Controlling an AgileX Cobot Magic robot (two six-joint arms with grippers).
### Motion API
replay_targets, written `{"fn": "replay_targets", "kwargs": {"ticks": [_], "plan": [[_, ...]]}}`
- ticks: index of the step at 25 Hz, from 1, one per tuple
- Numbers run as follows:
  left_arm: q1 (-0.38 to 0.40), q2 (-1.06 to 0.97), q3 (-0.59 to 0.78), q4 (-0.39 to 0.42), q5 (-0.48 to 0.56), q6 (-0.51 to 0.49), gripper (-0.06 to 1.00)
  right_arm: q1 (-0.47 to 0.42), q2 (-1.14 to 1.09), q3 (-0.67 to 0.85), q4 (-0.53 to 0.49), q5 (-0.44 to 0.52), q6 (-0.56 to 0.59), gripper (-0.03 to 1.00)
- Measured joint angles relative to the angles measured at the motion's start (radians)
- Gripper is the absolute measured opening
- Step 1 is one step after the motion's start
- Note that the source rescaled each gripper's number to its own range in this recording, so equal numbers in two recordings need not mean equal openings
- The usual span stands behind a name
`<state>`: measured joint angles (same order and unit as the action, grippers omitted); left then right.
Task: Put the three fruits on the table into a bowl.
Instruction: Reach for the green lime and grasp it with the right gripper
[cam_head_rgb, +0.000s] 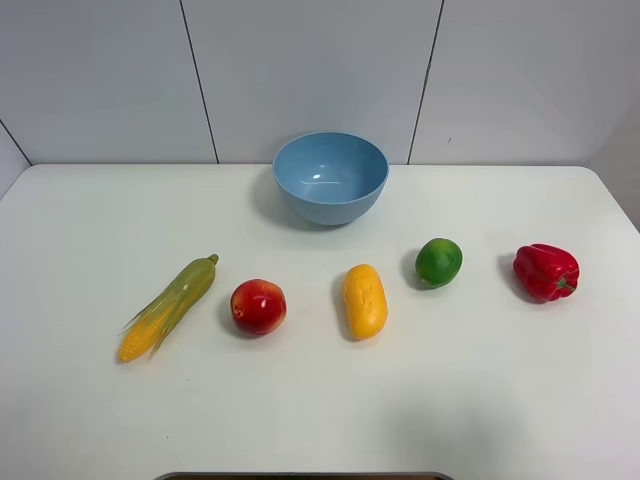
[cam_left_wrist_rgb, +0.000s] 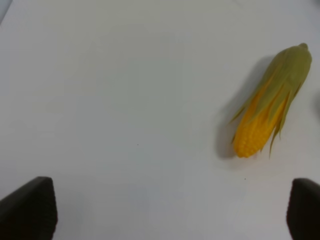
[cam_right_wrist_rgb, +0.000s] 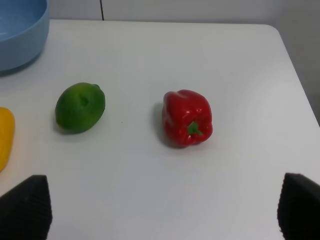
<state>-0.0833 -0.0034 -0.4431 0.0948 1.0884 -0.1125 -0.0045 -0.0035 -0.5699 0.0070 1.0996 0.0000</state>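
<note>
Left gripper (cam_left_wrist_rgb: 165, 212) spread wide, empty, over table (cam_left_wrist_rgb: 125, 100) near corn (cam_left_wrist_rgb: 267, 107). Right gripper (cam_right_wrist_rgb: 162, 210) also spread, empty; lime (cam_right_wrist_rgb: 80, 107) and pepper (cam_right_wrist_rgb: 187, 117) ahead. High view: apple (cam_head_rgb: 258, 306), mango (cam_head_rgb: 365, 300), lime all on table, apart from empty bowl (cam_head_rgb: 330, 205). Nothing done, three fruits left.

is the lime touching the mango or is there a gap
Apart. The exterior high view shows a strip of bare table between the lime and the mango; the right wrist view shows the same gap.
</note>
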Motion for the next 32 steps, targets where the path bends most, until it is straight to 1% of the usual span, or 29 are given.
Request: {"fn": "replay_targets", "kwargs": {"ticks": [32], "plan": [[0.0,0.0,0.0,0.0,0.0,0.0,0.76,0.0,0.0,0.0,0.0,0.0,0.0,0.78]]}}
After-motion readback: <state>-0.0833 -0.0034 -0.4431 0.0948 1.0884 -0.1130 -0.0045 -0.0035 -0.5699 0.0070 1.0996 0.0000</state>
